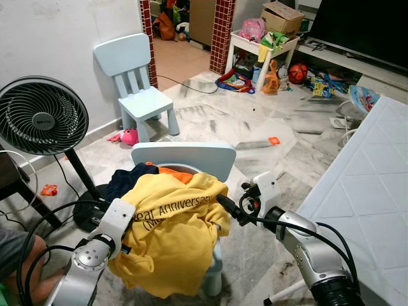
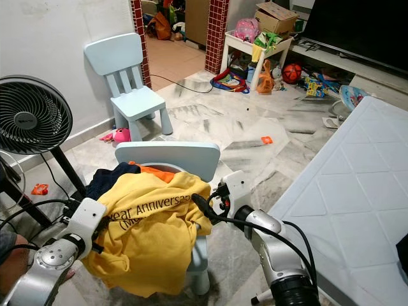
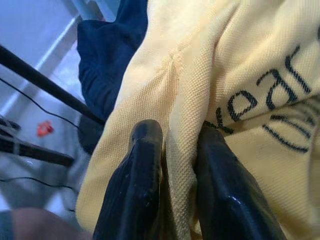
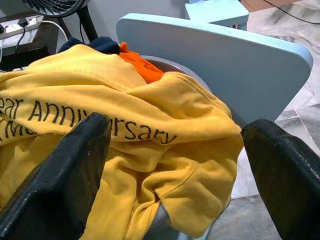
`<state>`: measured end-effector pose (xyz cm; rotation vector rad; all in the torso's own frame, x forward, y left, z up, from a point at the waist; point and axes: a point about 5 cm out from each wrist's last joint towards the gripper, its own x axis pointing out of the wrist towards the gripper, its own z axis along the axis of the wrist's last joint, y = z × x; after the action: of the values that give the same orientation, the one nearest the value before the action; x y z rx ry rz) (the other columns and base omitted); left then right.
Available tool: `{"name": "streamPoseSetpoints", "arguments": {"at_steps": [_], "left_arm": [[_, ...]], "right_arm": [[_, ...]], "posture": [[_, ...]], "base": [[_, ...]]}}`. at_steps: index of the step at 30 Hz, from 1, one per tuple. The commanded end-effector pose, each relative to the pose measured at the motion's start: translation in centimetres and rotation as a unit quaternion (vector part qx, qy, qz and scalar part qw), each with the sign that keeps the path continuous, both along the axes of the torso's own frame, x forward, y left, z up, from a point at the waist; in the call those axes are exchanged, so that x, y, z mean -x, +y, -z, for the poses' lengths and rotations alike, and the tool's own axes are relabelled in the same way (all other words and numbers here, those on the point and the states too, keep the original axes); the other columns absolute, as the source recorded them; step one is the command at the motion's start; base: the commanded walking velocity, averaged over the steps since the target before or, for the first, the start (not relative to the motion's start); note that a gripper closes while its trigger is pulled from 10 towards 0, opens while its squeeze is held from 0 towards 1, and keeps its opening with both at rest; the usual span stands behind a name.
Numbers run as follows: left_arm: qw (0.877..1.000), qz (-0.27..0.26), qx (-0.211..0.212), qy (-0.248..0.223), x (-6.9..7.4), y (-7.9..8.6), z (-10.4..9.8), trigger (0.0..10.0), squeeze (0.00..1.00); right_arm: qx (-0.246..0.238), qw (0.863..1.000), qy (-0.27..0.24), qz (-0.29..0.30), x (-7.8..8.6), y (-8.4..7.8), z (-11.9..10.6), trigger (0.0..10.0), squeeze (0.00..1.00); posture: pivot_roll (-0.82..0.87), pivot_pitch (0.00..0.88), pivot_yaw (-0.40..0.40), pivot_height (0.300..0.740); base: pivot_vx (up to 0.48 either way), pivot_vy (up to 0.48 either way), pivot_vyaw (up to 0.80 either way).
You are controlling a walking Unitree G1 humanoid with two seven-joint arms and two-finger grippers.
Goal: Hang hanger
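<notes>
Yellow shirt [image 1: 169,236] covers most of the near pale blue chair [image 1: 185,156]; its seat is hidden, w/ only slivers of a navy garment [image 1: 124,178] and an orange one [image 1: 172,171] peeking out. Shirt's black lettering is partly lost in folds. Left gripper [image 3: 175,175] tips are in plain view, on either side of a fold of the cloth. A person's knee [image 1: 16,255] is cut off by the frame edge. Toys [image 1: 274,70] at the far wall are too small to identify.
</notes>
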<state>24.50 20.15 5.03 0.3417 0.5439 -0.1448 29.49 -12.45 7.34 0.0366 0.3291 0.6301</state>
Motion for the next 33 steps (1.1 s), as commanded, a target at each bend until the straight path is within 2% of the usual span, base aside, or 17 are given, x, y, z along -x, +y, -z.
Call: {"name": "streamPoseSetpoints", "arguments": {"at_steps": [1, 2, 3, 4, 8, 13, 15, 16, 17, 18, 19, 20, 21, 25, 28, 31, 33], "left_arm": [[0.999, -0.015, 0.038, 0.008, 0.1, -0.2, -0.2, 10.0, 0.0], [0.999, -0.015, 0.038, 0.008, 0.1, -0.2, -0.2, 10.0, 0.0], [0.998, -0.021, 0.06, 0.013, 0.1, -0.4, -0.1, 2.6, 0.0], [0.997, -0.025, 0.071, 0.017, 0.2, -0.4, 0.0, 0.0, 0.0], [0.995, -0.037, 0.092, 0.02, -0.1, -0.5, -0.1, 0.0, 0.0], [0.994, -0.042, 0.095, 0.019, -0.2, -0.5, -0.5, 0.0, 0.0], [0.995, -0.049, 0.082, 0.006, -0.3, -0.2, -1.0, 0.0, 0.0], [0.996, -0.051, 0.072, 0.0, -0.3, 0.0, -1.2, 0.0, 0.0], [0.997, -0.058, 0.022, -0.035, -0.7, 0.7, -2.0, 0.0, 0.0], [0.994, -0.067, -0.039, -0.077, -1.1, 1.5, -2.9, 0.0, 0.0], [0.989, -0.072, -0.078, -0.107, -1.3, 2.0, -3.6, 0.0, 0.0], [0.989, -0.072, -0.078, -0.107, -1.3, 2.0, -3.6, 0.0, 0.0], [0.98, -0.071, -0.115, -0.145, -1.6, 2.4, -4.5, 0.0, 0.0], [0.969, -0.078, -0.136, -0.19, -1.8, 2.5, -5.6, 0.0, 0.0], [0.96, -0.044, -0.176, -0.216, -1.8, 2.0, -6.2, 0.0, 0.0], [0.954, 0.023, -0.216, -0.206, -1.4, 1.0, -5.2, 0.0, 0.0], [0.961, 0.033, -0.205, -0.183, -1.2, 0.9, -4.3, 0.2, 0.0]], "right_arm": [[0.001, 1.0, -0.003, 0.002, -0.2, -0.2, -0.3, 10.0, 0.0], [0.001, 1.0, -0.003, 0.002, -0.2, -0.2, -0.3, 10.0, 0.0], [0.001, 1.0, -0.003, 0.001, -0.2, -0.2, -0.3, 10.0, 0.0], [0.001, 1.0, -0.004, 0.001, -0.2, -0.2, -0.3, 10.0, 0.0], [0.0, 1.0, -0.004, 0.003, -0.2, -0.2, -0.3, 10.0, 0.0], [0.0, 1.0, -0.003, 0.004, -0.2, -0.2, -0.3, 10.0, 0.0], [0.001, 1.0, -0.003, 0.004, -0.2, -0.2, -0.2, 10.0, 0.0], [0.001, 1.0, -0.003, 0.004, -0.2, -0.2, -0.2, 10.0, 0.0], [0.001, 1.0, -0.003, 0.003, -0.2, -0.2, -0.3, 10.0, 0.0], [0.002, 1.0, -0.004, 0.006, -0.2, -0.3, -0.3, 10.0, 0.0], [0.003, 1.0, -0.004, 0.009, -0.2, -0.3, -0.3, 10.0, 0.0], [0.003, 1.0, -0.004, 0.009, -0.2, -0.3, -0.3, 10.0, 0.0], [0.003, 1.0, -0.004, 0.011, -0.3, -0.3, -0.3, 10.0, 0.0], [0.002, 1.0, -0.005, 0.017, -0.4, -0.4, -0.4, 10.0, 0.0], [0.0, 1.0, -0.004, 0.028, -0.6, -0.6, -0.5, 10.0, 0.0], [-0.006, 0.999, 0.004, 0.04, -0.6, -0.7, -0.4, 10.0, 0.0], [-0.009, 0.999, 0.005, 0.042, -0.6, -0.7, -0.3, 10.0, 0.0]], "posture": [[-0.05, 0.042, -0.058, 0.74], [-0.05, 0.042, -0.058, 0.74], [-0.05, 0.042, -0.058, 0.74], [-0.05, 0.042, -0.058, 0.74], [-0.05, 0.044, -0.055, 0.74], [-0.05, 0.045, -0.053, 0.74], [-0.05, 0.045, -0.053, 0.74], [-0.05, 0.045, -0.053, 0.74], [-0.05, 0.043, -0.056, 0.74], [-0.05, 0.043, -0.056, 0.74], [-0.05, 0.043, -0.056, 0.74], [-0.05, 0.043, -0.056, 0.74], [-0.04, 0.04, -0.058, 0.74], [-0.04, 0.041, -0.06, 0.74], [-0.03, 0.032, -0.059, 0.74], [-0.03, 0.022, -0.056, 0.74], [-0.03, 0.015, -0.054, 0.74]], "base": [[0.0, 0.0, 0.0], [0.0, 0.0, 0.0], [0.0, 0.0, 0.0], [0.0, 0.0, 0.0], [0.0, 0.0, 0.0], [0.0, 0.0, 0.0], [0.0, 0.0, 0.0], [0.0, 0.0, 0.0], [0.0, 0.0, 0.0], [0.0, 0.0, 0.0], [0.0, 0.0, 0.0], [0.0, 0.0, 0.0], [0.0, 0.0, 0.0], [0.0, 0.0, 0.0], [0.0, 0.0, 0.0], [0.0, 0.0, 0.0], [0.0, 0.0, 0.0]]}}
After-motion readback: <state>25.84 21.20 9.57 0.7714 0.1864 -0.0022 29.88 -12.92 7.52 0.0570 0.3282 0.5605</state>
